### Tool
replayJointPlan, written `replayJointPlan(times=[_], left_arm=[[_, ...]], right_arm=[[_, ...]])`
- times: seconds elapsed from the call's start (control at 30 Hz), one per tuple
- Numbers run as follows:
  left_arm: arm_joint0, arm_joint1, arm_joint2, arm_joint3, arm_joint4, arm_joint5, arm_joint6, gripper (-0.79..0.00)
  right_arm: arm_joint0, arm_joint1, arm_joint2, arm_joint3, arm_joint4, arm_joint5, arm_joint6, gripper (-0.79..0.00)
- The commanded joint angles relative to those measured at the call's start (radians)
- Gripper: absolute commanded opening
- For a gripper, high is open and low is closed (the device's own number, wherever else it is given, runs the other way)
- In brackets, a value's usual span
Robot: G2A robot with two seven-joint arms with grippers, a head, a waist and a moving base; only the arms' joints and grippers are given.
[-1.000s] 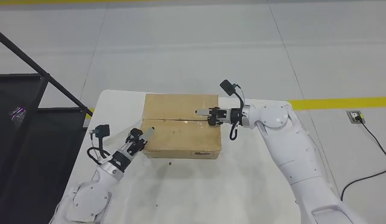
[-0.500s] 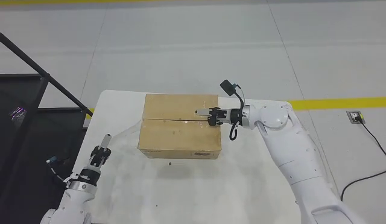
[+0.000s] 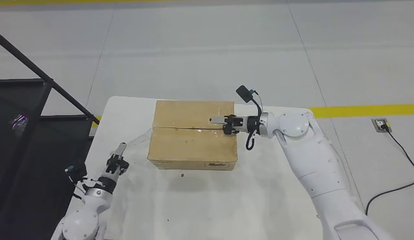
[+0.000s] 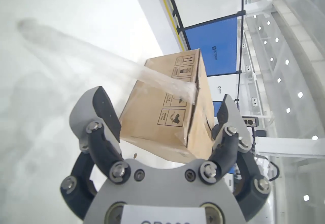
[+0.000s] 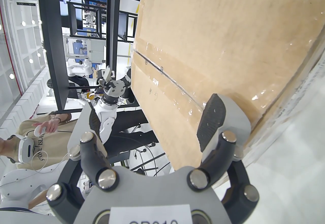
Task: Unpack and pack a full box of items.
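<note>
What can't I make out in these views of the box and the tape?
Contents of the cardboard box: hidden by its closed flaps in every view.
Free end of the clear tape strip: smeared in the left wrist view, too faint in the top view.
Whether the right gripper touches the box: its own fingers cover the contact in the right wrist view.

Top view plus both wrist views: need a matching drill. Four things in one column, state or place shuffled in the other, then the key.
Things:
1. box
2. tape strip
3. left gripper
4. right gripper

States:
A. open, off the box's end, above the table
B. flaps closed, standing on the table
C. open, at the box's top seam
D. clear, one end stuck at a box edge, the rest sticking out loose

Pairs: 1-B, 2-D, 3-A, 4-C
</note>
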Motion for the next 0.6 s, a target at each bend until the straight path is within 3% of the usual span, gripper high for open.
replayJointPlan(times=[0.0,0.23,0.57], left_arm=[[-0.045,-0.009,0.033,0.07,-0.049,0.016,0.014,0.0],[-0.179,-0.04,0.126,0.25,-0.131,-0.01,0.103,0.0],[-0.285,-0.065,0.175,0.363,-0.19,-0.058,0.109,0.0]], right_arm=[[0.0,0.0,0.0,0.0,0.0,0.0,0.0,0.0],[-0.042,0.006,-0.018,-0.067,-0.011,0.03,-0.015,0.0],[-0.055,0.017,-0.028,-0.087,0.002,0.044,-0.022,0.0]])
